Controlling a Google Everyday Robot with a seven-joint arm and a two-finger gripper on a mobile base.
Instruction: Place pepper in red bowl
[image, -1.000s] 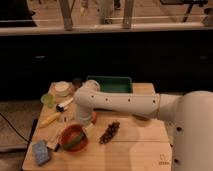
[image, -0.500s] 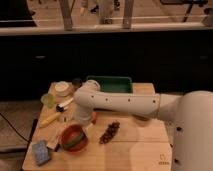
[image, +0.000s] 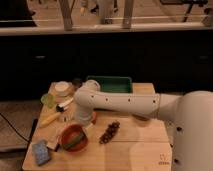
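The red bowl (image: 66, 136) sits at the front left of the wooden table. A slender green pepper (image: 76, 144) lies inside it, along the front right of the bowl. My gripper (image: 82, 121) hangs from the white arm just above the bowl's back rim, pointing down. The wrist hides its fingertips.
A green tray (image: 110, 84) stands at the back, behind the arm. A white round container (image: 62, 88), a pale green cup (image: 48, 100) and a yellow elongated item (image: 50, 120) are at the left. A blue sponge (image: 41, 151) lies at the front left and a dark cluster (image: 109, 132) to the right of the bowl.
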